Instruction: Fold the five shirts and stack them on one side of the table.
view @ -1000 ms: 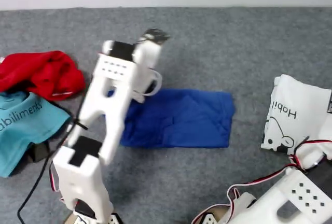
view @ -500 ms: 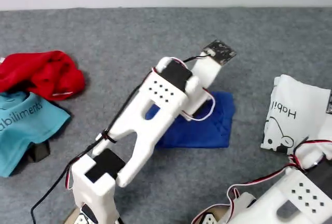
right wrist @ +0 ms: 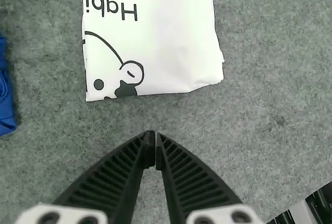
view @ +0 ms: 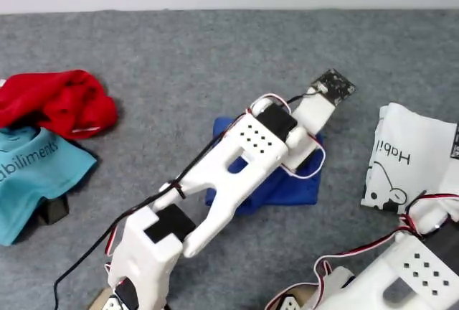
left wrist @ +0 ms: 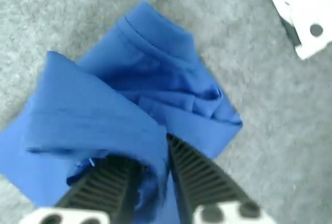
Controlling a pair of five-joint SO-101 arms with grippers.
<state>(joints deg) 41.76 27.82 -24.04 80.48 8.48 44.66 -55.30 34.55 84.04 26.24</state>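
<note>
Step in hand, as judged: folding the blue shirt, which lies just off bench centre toward 4 o'clock in the high view. The left arm reaches over it from 7 o'clock. In the left wrist view the left gripper has its fingers clenched on a raised flap of the blue cloth, with the rest of the garment lying doubled and creased on the bench.

The right gripper hangs above bare bench, its fingers pressed together with nothing between them, near the folded white shirt. That shirt sits at 3 o'clock in the high view and looks to be the start of the stack.

Next move, as judged: lay the held flap flat and square on the lower layer, then let go without dragging the cloth. The red shirt, at 10 o'clock, and the teal shirt, at 9 o'clock, lie crumpled and touching, both unfolded.

Limits of inspection: the left arm covers much of the blue shirt in the high view, so its outline cannot be judged. The white and teal shirts are cut by the frame edges. Four shirts counted. A dark object beside the teal shirt cannot be identified.
</note>
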